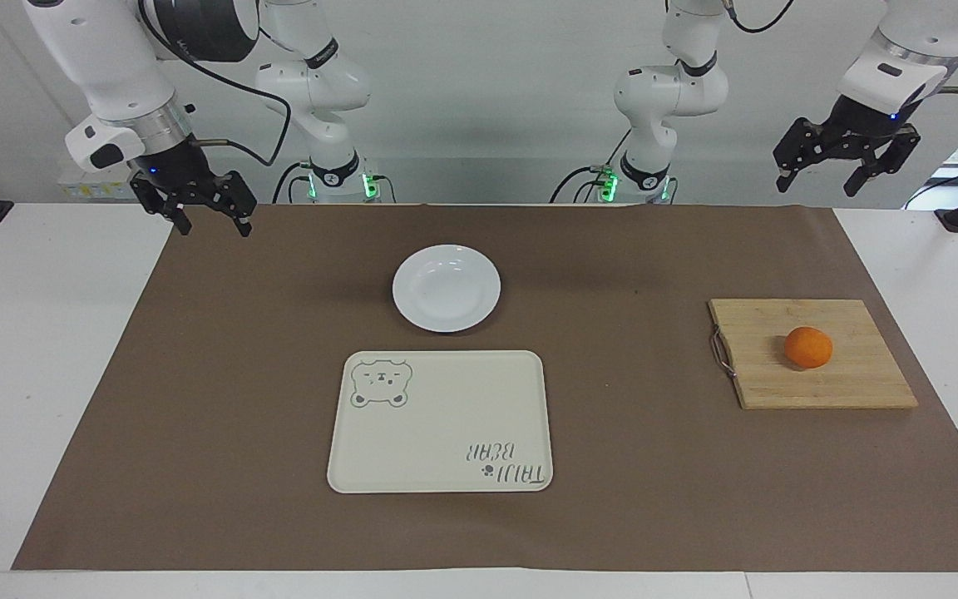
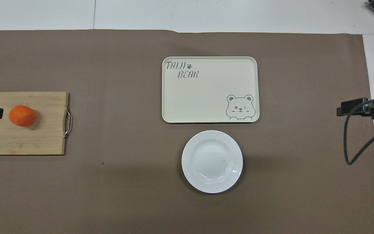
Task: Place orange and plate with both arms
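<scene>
Currently both arms are raised at the robots' end of the table, nothing held. The left gripper (image 1: 847, 170) is seen in the facing view with fingers spread wide, up over the table's edge at the left arm's end; the right gripper (image 1: 211, 218) is likewise spread wide, over the edge of the brown mat (image 1: 637, 466) at the right arm's end. Only fingertips and a cable are caught in the overhead view, so jaw width is read from the facing view alone. The orange (image 1: 807, 347) is sat on a wooden cutting board (image 1: 853, 387) with a metal handle (image 1: 720, 353), toward the left arm's end. The white plate (image 1: 446, 288) is laid on the mat mid-table, nearer to the robots than the cream bear tray (image 1: 441, 421), just beside it but apart. The tray lettering "TAIJI BEAR" is shown upright only in the overhead view; a small speck in the plate's dish is visible there too.
</scene>
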Tool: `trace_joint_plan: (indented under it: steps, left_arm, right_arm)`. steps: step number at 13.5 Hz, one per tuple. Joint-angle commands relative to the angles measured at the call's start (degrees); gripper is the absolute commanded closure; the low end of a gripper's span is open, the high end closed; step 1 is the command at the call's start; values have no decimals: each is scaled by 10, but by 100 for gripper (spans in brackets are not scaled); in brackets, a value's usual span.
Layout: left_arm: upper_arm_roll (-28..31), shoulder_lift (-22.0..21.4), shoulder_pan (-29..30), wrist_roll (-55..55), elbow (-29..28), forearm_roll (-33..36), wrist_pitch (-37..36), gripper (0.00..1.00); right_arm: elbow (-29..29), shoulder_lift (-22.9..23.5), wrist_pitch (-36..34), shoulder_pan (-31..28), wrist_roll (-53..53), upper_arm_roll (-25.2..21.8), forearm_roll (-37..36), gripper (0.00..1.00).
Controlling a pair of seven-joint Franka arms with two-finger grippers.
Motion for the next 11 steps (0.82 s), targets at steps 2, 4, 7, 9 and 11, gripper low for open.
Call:
trace_joint_plan:
  steps: [2, 4, 7, 9, 11]
  left_arm:
    - [-1, 0, -1, -5, 1, -5, -1, 0]
    - [-2, 1, -8, -4, 1, -5, -3, 0]
    - [-6, -1, -9, -6, 0, -5, -8, 0]
    - [-6, -1, -5, -5, 0, -5, -7, 0]
    - [-6, -10, -2, 3, -14, -5, 2, 0]
  right_arm:
    - [4, 0, -6, -1, -7, 1, -7, 0]
    - [4, 0, -6, -1, -7, 1, -7, 0]
    - [4, 0, -6, -1, -7, 1, -7, 0]
    - [4, 0, -6, -1, -7, 1, -7, 0]
    - [4, 0, -6, -1, -7, 1, -7, 0]
